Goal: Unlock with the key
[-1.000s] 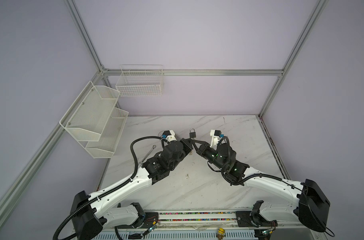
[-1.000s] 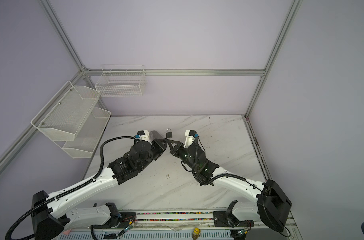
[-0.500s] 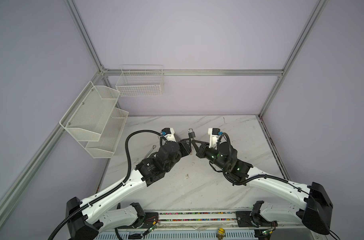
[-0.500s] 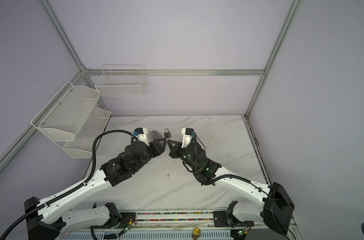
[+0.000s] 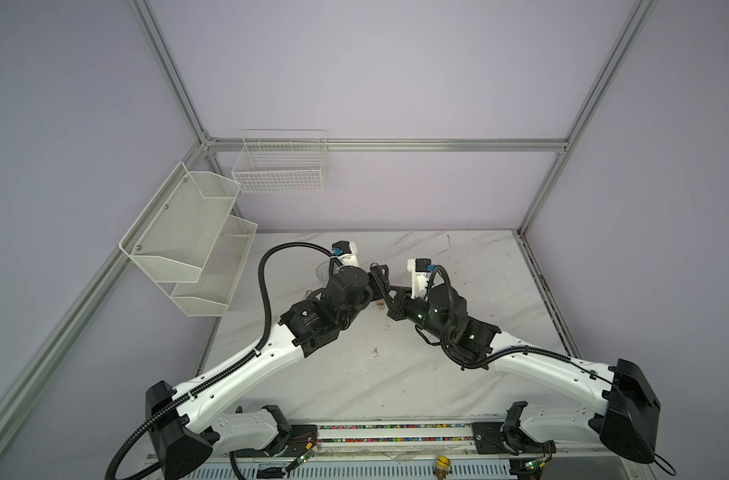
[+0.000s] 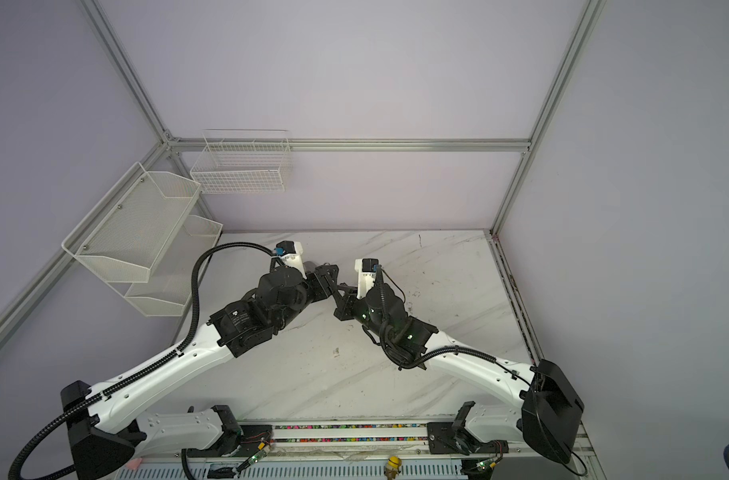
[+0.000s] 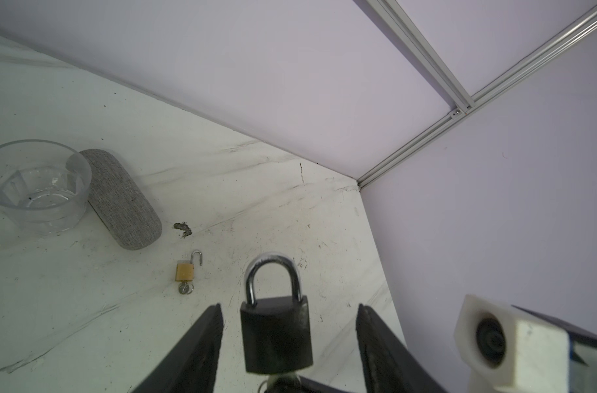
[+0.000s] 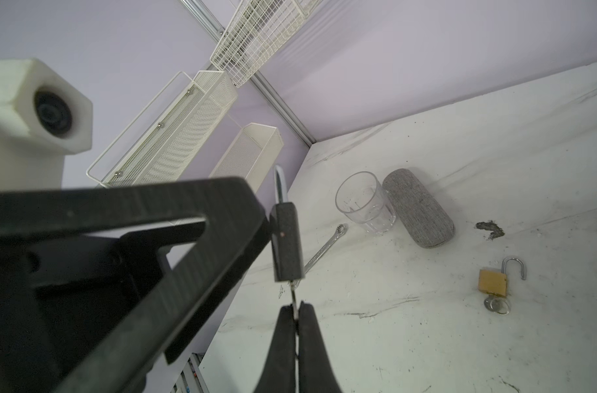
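Black padlock (image 7: 276, 335), key (image 8: 293, 295), glass (image 7: 35, 185) beside grey case (image 7: 123, 204), open brass padlock (image 7: 184, 271), wrench (image 8: 326, 243)

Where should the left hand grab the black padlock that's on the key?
Grip the black padlock by its body, not the shackle: pinch the two narrow side edges, coming at the broad face, as the open left hand is lined up. Those flat edges should hold firm, and the underside is left free for the key in the right hand.
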Robot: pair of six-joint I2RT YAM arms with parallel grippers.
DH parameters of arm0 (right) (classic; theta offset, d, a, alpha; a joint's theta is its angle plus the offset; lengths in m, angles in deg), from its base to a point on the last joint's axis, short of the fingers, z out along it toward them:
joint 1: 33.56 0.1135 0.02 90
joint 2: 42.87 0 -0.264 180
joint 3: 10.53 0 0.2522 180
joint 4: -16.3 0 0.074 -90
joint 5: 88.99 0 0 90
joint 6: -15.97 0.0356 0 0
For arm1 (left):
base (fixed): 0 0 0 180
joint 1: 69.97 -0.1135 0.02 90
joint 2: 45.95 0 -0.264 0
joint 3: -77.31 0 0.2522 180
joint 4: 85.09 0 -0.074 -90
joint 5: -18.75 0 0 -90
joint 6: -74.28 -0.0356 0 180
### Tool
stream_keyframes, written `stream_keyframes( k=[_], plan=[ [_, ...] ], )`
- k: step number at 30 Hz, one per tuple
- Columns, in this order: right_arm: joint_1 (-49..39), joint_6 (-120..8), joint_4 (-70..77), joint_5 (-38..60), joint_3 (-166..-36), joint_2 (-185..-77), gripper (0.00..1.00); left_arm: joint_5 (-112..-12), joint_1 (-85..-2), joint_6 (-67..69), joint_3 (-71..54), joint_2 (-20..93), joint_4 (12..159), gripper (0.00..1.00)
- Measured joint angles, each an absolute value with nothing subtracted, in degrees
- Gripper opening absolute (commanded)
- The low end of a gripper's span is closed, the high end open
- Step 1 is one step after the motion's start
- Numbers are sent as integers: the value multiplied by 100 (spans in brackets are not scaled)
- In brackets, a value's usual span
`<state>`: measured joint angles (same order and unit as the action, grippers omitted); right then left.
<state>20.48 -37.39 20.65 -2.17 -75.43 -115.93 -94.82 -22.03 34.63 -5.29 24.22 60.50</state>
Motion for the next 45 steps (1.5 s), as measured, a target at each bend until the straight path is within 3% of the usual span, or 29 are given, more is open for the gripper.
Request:
stream_keyframes(
  k=[20,32,43,45],
  plan=[
    [2089,-4051,1807,-298,-7744,-11593,0,-9104,-2351,3782,-776,2824,5626,42],
    [2111,-4184,1499,-377,-7858,-11628,0,-9047,-2401,3780,-780,2850,5583,43],
    [2111,-4287,1272,-431,-8059,-11825,0,-9032,-2454,3813,-802,2940,5618,29],
    [2109,-4309,1210,-447,-8089,-11842,0,-9014,-2460,3824,-802,2959,5624,21]
  ],
)
